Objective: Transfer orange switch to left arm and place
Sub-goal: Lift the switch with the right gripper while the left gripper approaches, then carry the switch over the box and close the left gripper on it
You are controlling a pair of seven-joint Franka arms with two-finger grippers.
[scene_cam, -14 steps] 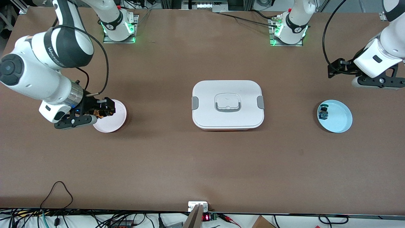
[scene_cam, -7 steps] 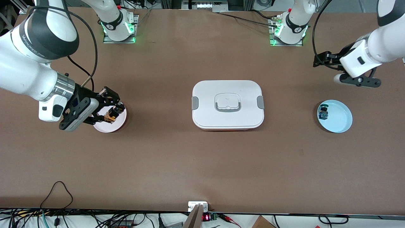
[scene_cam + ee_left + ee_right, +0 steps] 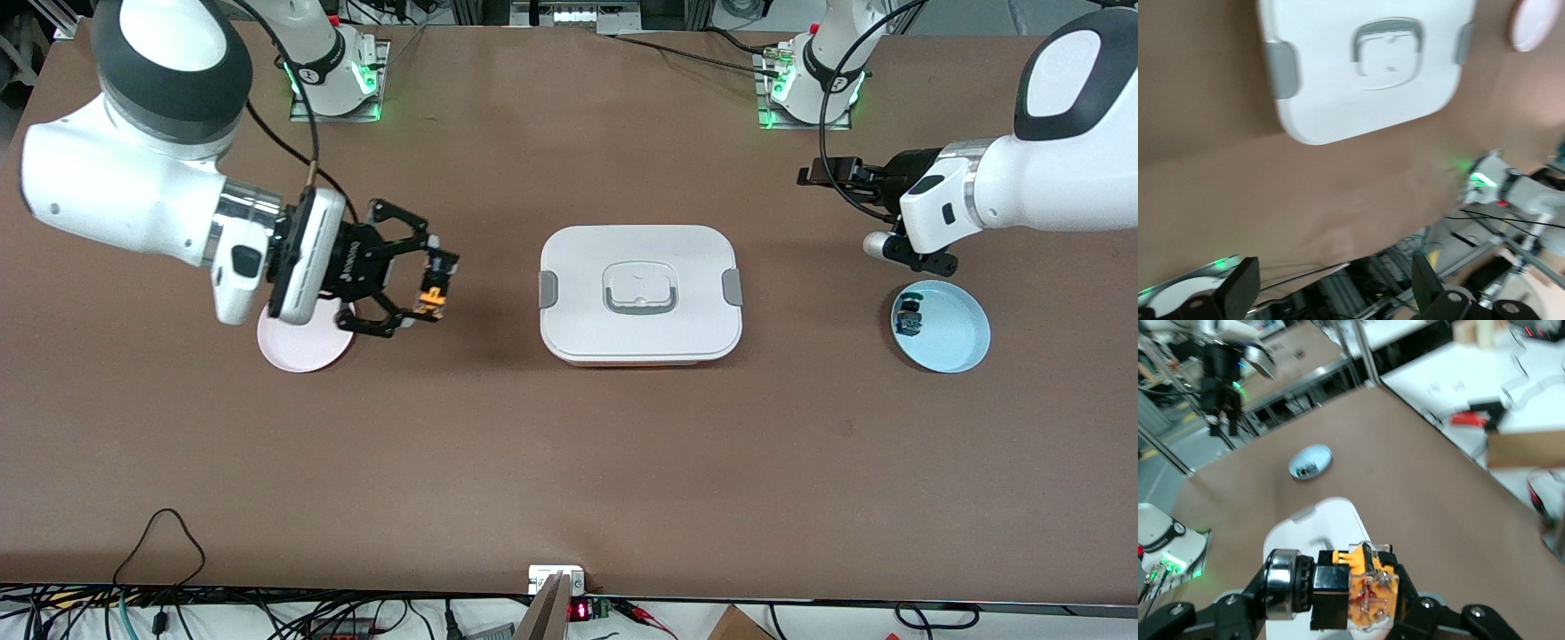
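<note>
Right gripper [image 3: 425,291] is clenching the thumb-sized black-and-orange switch [image 3: 433,296] aloft, beside the large white lidded box [image 3: 640,342], avoiding it | left gripper [image 3: 822,174], fingers parted, is hanging toward the box's other end, awaiting handover.

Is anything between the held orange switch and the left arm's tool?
Yes: the box sits on the table between the right tool, shut on the orange switch, and the left tool.

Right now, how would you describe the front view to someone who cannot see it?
The right gripper holds the small orange switch beside a large white lidded box. The left gripper hangs open near a round blue plate.
</note>
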